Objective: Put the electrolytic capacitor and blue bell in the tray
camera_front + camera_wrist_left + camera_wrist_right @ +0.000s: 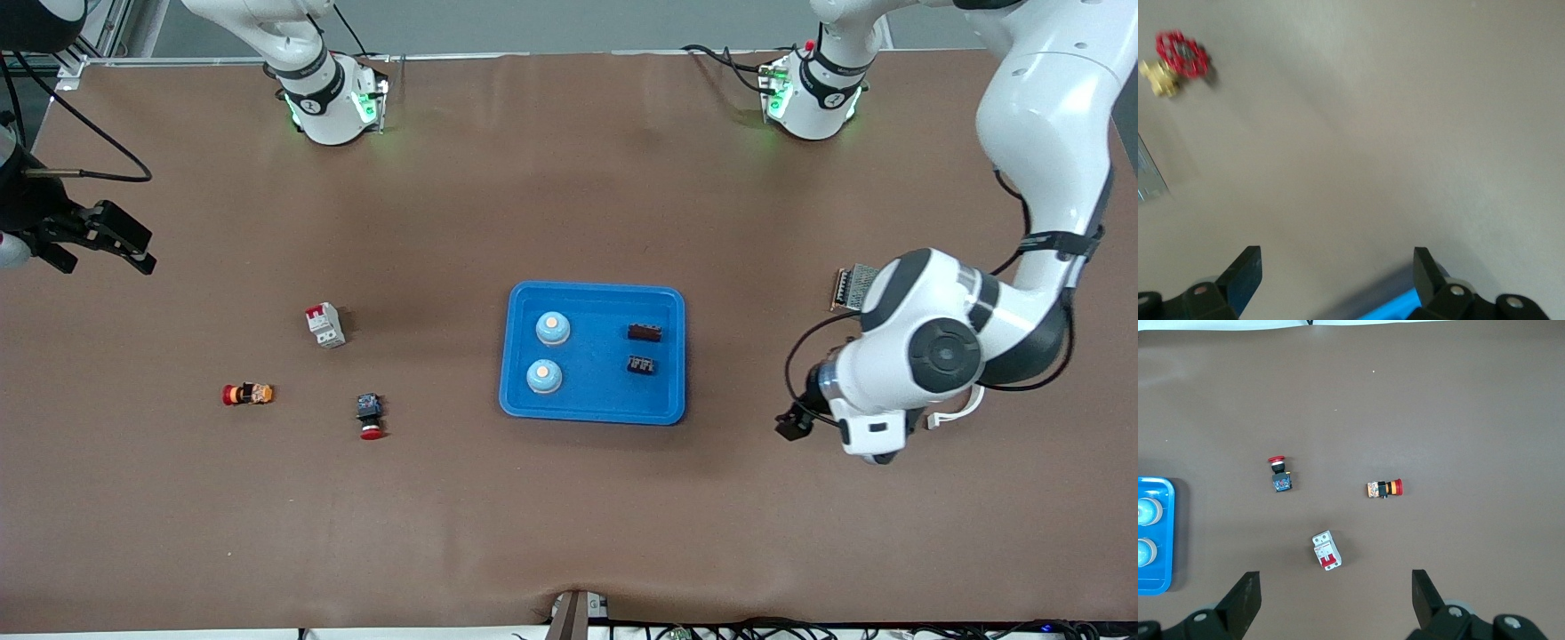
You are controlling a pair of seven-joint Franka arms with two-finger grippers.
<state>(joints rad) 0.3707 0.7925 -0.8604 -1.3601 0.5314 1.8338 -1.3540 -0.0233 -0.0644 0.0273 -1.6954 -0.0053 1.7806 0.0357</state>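
The blue tray [593,409] lies mid-table. In it are two light blue bells [552,328] [544,376] side by side. A small dark brown block, the electrolytic capacitor [645,332] as far as I can tell, sits with a second dark part [641,364] at the tray's end toward the left arm. My left gripper [1336,273] is open and empty over bare table just past that end, with the tray's rim [1395,308] at the edge of the left wrist view. My right gripper [98,244] hangs open and empty, high over the right arm's end of the table.
Toward the right arm's end lie a white and red circuit breaker [325,324], a red push button on a black body [369,416] and a red and yellow switch [247,394]. A perforated metal box [853,286] and a red-handled brass valve [1175,60] lie by the left arm.
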